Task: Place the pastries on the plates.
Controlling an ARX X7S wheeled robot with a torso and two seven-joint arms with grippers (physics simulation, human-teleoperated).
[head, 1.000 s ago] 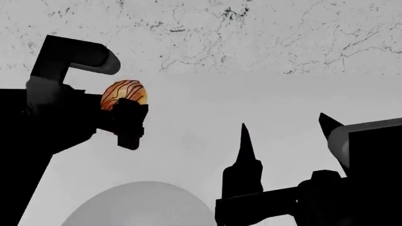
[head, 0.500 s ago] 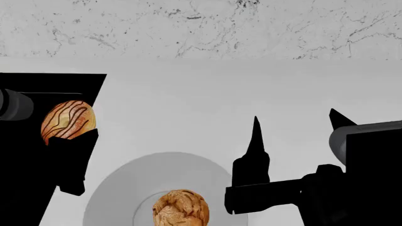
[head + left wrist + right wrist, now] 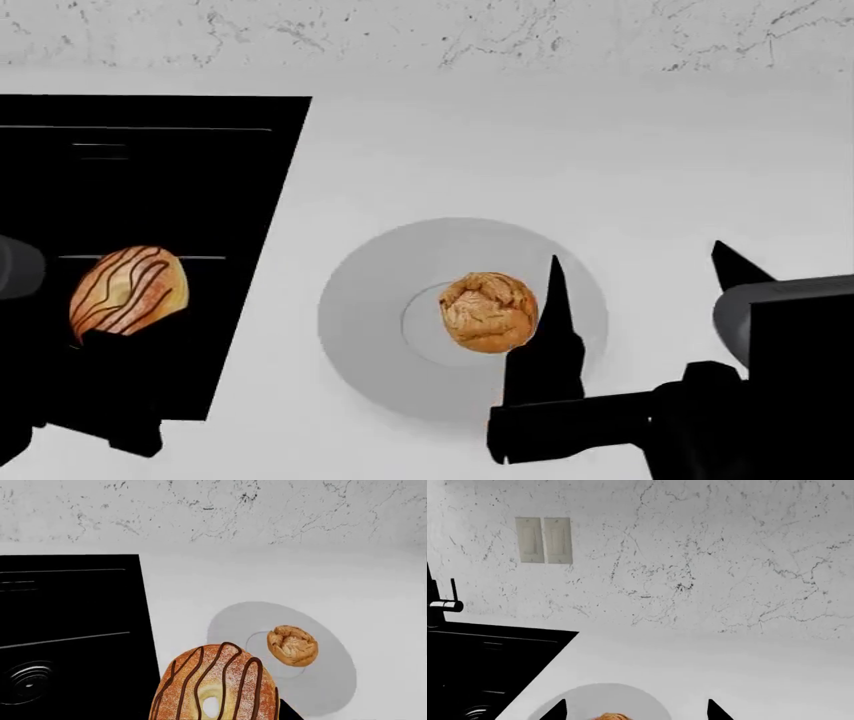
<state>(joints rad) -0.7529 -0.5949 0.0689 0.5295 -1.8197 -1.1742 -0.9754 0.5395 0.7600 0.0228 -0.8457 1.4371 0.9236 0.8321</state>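
The crinkled brown cream puff (image 3: 490, 312) lies in the middle of the pale grey-white plate (image 3: 360, 300) on the white counter; both also show in the left wrist view, the puff (image 3: 292, 645) on the plate (image 3: 230, 622). My left gripper (image 3: 114, 345) is shut on the golden striped bun (image 3: 130, 290), held over the black sink, left of the plate. The bun fills the near part of the left wrist view (image 3: 217, 687). My right gripper (image 3: 641, 275) is open and empty, its fingers standing just right of the puff. The blue plate is out of view.
A black sink (image 3: 147, 180) is set into the counter at the left, with a drain in it. A marbled wall (image 3: 694, 555) with a double light switch (image 3: 546, 540) rises behind the counter.
The view has tilted down, so the plate and cream puff now sit mid-frame. My left gripper with the bun has moved left and lower. The right gripper stays open by the puff.
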